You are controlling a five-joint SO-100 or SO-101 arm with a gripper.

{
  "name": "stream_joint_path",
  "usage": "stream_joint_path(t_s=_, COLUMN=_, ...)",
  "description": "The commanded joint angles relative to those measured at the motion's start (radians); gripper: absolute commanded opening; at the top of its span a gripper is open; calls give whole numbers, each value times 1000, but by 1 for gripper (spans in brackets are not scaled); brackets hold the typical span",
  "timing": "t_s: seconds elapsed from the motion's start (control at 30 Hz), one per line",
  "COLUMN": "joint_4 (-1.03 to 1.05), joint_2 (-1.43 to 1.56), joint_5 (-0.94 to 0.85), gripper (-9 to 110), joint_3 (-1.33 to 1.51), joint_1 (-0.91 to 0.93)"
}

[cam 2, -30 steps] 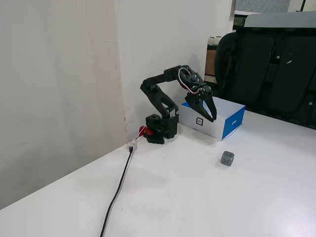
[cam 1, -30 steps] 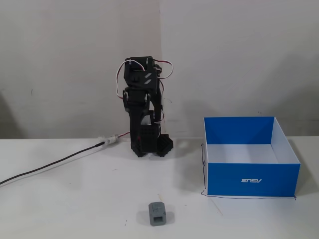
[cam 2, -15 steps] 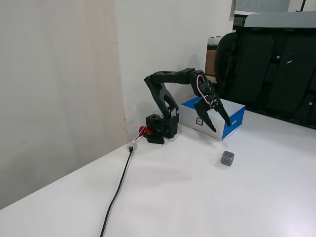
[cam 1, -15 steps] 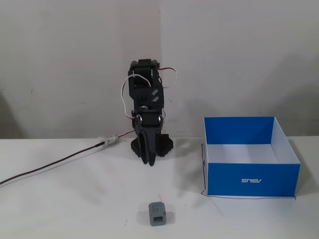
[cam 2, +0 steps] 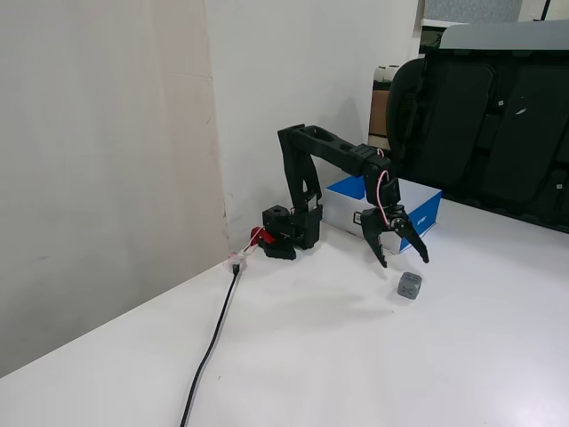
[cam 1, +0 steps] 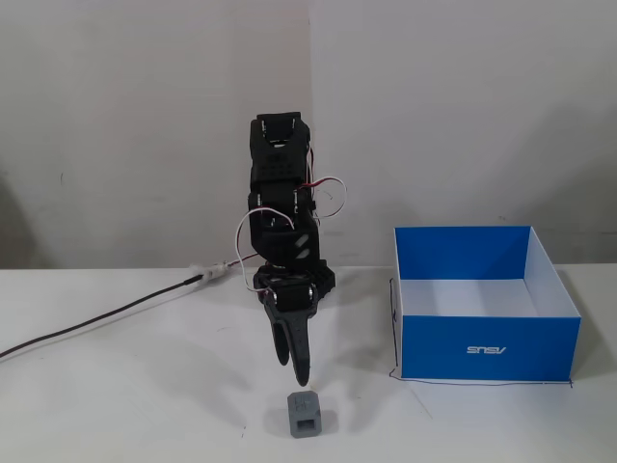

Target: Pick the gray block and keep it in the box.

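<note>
The gray block (cam 1: pixel 307 414) is a small gray cube with a square recess facing the camera; it sits on the white table near the front edge and also shows in the other fixed view (cam 2: pixel 409 286). The gripper (cam 1: pixel 293 371) hangs just above and slightly behind the block, fingers pointing down; in the side fixed view it (cam 2: pixel 404 261) is open, its jaws spread, holding nothing. The box (cam 1: pixel 485 349) is blue outside with a white logo, white inside and empty, standing to the right of the arm; in the side view it (cam 2: pixel 425 206) sits behind the gripper.
A black cable (cam 1: pixel 96 323) runs from the arm's base to the left across the white table (cam 1: pixel 145 405). A wall stands close behind the arm. In the side view a black chair (cam 2: pixel 484 124) stands beyond the table's far edge.
</note>
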Motion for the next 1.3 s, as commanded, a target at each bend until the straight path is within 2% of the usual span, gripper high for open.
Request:
stream_joint_path(t_s=0.0, joint_4=-9, joint_2=-18, joint_5=5, gripper=35, joint_3=-106, joint_1=-11)
stream_joint_path(t_s=0.23, joint_4=-18, joint_2=-279, joint_5=11, gripper=36, joint_3=-270, joint_1=-15)
stream_joint_path(t_s=0.5, joint_4=-71, joint_2=-385, joint_5=29, gripper=36, joint_3=-281, joint_1=-55)
stream_joint_path(t_s=0.53, joint_4=-75, joint_2=-396, joint_5=29, gripper=34, joint_3=-281, joint_1=-55)
stream_joint_path(t_s=0.67, joint_4=-71, joint_2=-402, joint_5=29, gripper=0, joint_3=-285, joint_1=-55)
stream_joint_path(t_s=0.77, joint_4=-54, joint_2=-387, joint_5=29, gripper=0, joint_3=-290, joint_1=-41)
stream_joint_path(t_s=0.87, joint_4=-2, joint_2=-314, joint_5=29, gripper=0, joint_3=-305, joint_1=-31)
stream_joint_path(t_s=1.1, joint_4=121, joint_2=63, joint_5=29, gripper=0, joint_3=-256, joint_1=-34)
stream_joint_path(t_s=1.27, joint_4=199, joint_2=374, joint_5=29, gripper=0, joint_3=-169, joint_1=-152)
